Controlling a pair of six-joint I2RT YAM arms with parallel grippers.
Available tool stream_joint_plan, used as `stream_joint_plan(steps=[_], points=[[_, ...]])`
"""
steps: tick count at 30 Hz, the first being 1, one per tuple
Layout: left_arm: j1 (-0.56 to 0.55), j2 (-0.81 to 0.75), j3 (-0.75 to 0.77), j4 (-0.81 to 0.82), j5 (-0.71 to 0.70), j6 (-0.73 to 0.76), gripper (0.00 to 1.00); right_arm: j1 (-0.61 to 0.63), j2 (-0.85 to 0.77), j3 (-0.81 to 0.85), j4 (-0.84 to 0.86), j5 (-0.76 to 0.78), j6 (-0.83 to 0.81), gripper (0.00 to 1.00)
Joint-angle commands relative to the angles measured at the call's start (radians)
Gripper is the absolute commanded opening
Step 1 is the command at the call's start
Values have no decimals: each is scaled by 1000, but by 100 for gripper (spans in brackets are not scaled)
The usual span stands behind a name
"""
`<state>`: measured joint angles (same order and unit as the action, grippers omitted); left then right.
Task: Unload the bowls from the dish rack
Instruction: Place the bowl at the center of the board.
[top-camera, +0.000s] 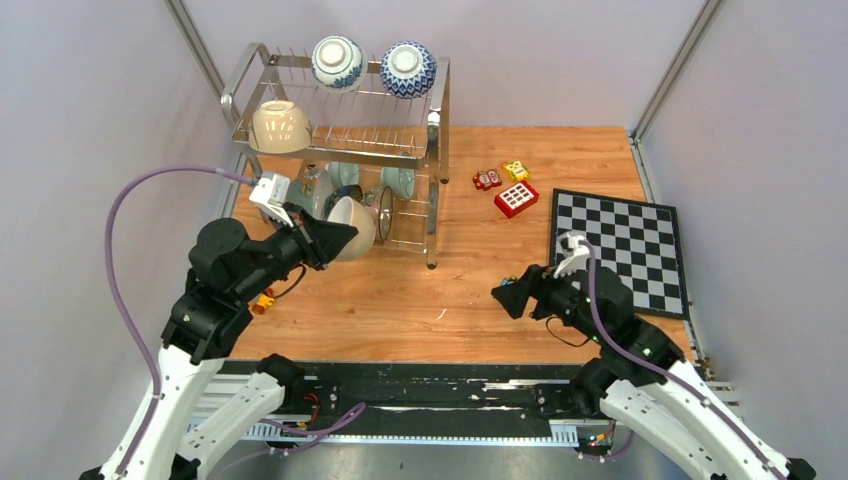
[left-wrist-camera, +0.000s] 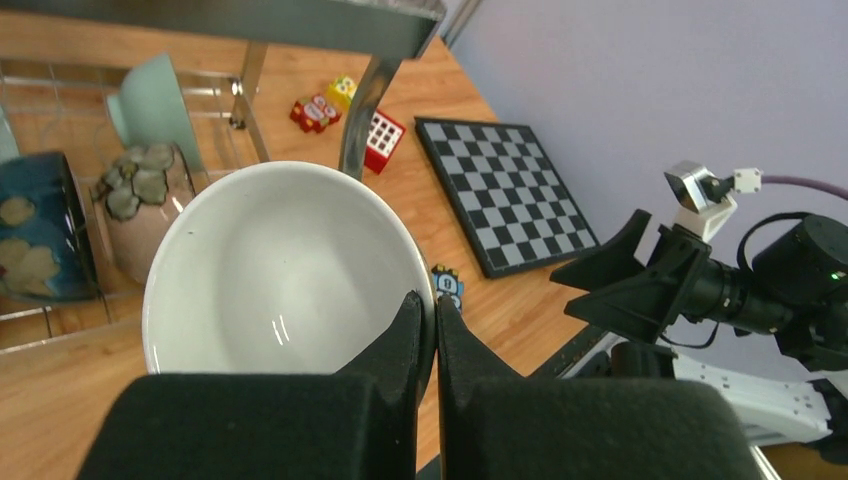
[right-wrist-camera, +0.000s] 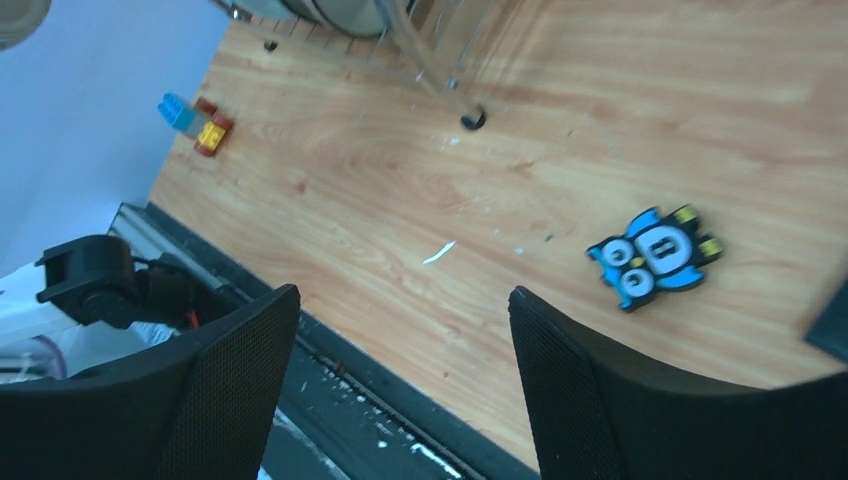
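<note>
The steel wire dish rack (top-camera: 437, 150) stands at the back left. Its top tier holds two blue-and-white bowls (top-camera: 337, 62) (top-camera: 407, 68) and a cream bowl (top-camera: 280, 127). My left gripper (top-camera: 343, 238) is shut on the rim of a cream-white bowl (top-camera: 355, 212) at the front of the lower tier. The left wrist view shows the two fingers (left-wrist-camera: 436, 305) pinching this bowl (left-wrist-camera: 270, 260), with a celadon bowl (left-wrist-camera: 150, 100), a leaf-patterned bowl (left-wrist-camera: 150, 200) and a dark blue bowl (left-wrist-camera: 35, 225) behind it. My right gripper (top-camera: 507, 297) is open and empty above the bare table (right-wrist-camera: 400, 290).
A chessboard (top-camera: 620, 245) lies at the right. Toy blocks (top-camera: 515, 198) sit between it and the rack. A blue owl toy (right-wrist-camera: 655, 255) lies near my right gripper. A small block toy (top-camera: 263, 302) lies by my left arm. The rack's post (left-wrist-camera: 365, 110) is close behind the held bowl.
</note>
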<state>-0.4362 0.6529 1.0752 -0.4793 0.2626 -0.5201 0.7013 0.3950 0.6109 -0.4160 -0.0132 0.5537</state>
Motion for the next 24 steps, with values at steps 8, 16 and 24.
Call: stream_joint_plan(steps=[8,16,24], points=[[-5,-90,-217,106,63,-57,0,67,269,-33,254,-189,235,82],[-9,-116,-406,146,45,-90,0,99,316,-60,275,-157,237,81],[-31,-86,-474,147,-1,-78,0,99,288,-75,238,-131,210,81]])
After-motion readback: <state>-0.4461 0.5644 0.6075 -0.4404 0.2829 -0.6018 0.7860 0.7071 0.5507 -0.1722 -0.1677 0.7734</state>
